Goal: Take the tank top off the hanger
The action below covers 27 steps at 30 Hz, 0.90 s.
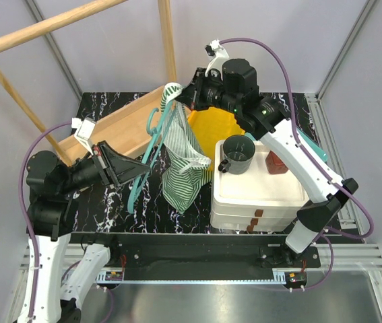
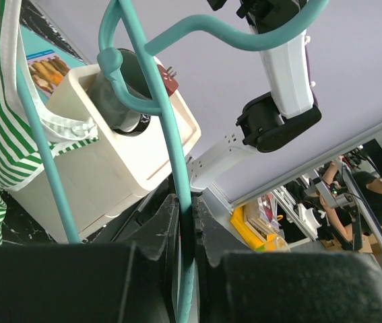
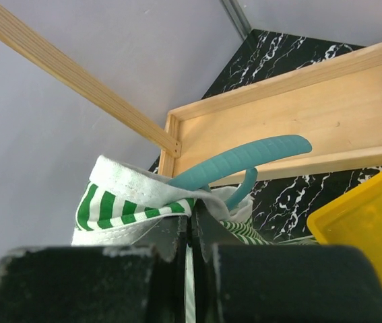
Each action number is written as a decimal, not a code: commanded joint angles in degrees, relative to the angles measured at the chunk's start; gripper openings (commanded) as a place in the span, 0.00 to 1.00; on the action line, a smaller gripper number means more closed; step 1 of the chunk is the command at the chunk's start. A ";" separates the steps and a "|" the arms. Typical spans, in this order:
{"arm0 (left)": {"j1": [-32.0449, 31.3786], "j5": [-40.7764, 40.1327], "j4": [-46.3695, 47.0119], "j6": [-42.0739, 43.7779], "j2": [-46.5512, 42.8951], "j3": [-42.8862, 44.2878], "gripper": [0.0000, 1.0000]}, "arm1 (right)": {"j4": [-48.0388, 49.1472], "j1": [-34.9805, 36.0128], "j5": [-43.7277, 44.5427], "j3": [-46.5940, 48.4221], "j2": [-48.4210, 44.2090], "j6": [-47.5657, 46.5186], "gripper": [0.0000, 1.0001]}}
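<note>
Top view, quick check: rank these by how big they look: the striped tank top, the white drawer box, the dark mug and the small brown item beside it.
1. white drawer box
2. tank top, held up nearer the camera, so this rank is less sure
3. dark mug
4. brown item

Wooden tray, yellow bin, dark cup atop white drawer box, marbled tabletop

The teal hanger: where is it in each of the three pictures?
Top external: hanger left of centre, carrying the tank top.
Left wrist: hanger centre, running bottom to top.
Right wrist: hanger centre, curved end only.
Shared landmark: the striped tank top.
</note>
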 commanded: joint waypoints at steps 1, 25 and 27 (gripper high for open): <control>-1.74 7.64 0.51 2.69 -3.00 5.42 0.00 | 0.04 -5.86 7.54 4.26 2.14 0.22 0.00; -1.83 -31.53 -25.15 20.70 -2.30 21.24 0.00 | 1.36 -4.73 -4.67 0.57 4.95 1.45 0.00; -1.74 -39.86 -26.82 21.33 -3.00 22.47 0.00 | 1.01 -1.58 -4.24 0.83 5.22 -0.30 0.00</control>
